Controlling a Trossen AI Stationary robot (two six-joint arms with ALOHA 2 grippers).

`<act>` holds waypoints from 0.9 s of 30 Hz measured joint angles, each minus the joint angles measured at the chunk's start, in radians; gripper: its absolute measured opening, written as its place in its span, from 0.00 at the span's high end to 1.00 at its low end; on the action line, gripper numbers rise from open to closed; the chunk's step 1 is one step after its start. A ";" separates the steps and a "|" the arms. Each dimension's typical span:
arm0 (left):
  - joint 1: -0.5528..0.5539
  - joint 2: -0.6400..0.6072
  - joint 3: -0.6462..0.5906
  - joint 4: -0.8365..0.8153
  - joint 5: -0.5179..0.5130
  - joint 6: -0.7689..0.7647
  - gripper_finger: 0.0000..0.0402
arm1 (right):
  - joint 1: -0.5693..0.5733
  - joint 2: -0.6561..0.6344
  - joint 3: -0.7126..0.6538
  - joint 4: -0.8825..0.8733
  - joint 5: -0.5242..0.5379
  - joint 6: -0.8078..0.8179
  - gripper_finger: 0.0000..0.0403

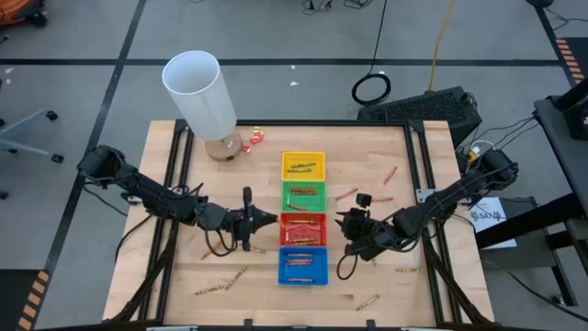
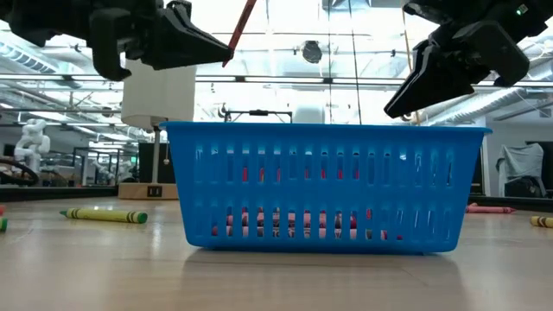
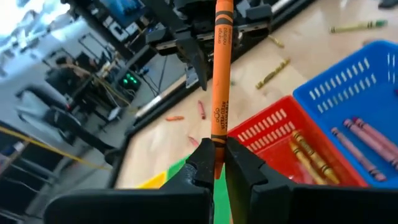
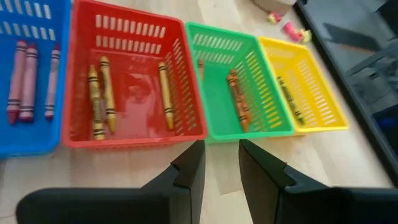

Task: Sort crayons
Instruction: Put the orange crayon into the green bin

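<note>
Blue tray (image 2: 324,186) fills the low view, nearest of four coloured trays lined down the table's middle: yellow tray (image 1: 302,165) farthest, then green tray (image 1: 303,196), red tray (image 1: 302,228) and blue. Pinkish crayons (image 4: 22,78) lie in the blue one, olive-yellow crayons (image 4: 99,93) in the red, orange-brown ones in the green, and dark olive ones in the yellow.

Just left of the red tray, the left gripper (image 3: 216,163) hovers with its fingers pinched on the lower end of an orange crayon (image 3: 220,74), which stands up out of the grip above the table. Just right of the same tray, the right gripper (image 4: 221,162) hangs with its fingers parted and nothing between them.

Sorting looks partly done. Each tray holds a few crayons, yet several loose crayons (image 1: 220,283) remain scattered on the wooden table (image 1: 184,267), near left, near right and right of the trays. The held orange crayon probably belongs in the green tray with its like.
</note>
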 joint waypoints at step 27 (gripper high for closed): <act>0.001 0.000 0.000 -0.019 -0.001 -0.143 0.96 | -0.016 0.000 0.000 0.000 0.017 0.016 0.80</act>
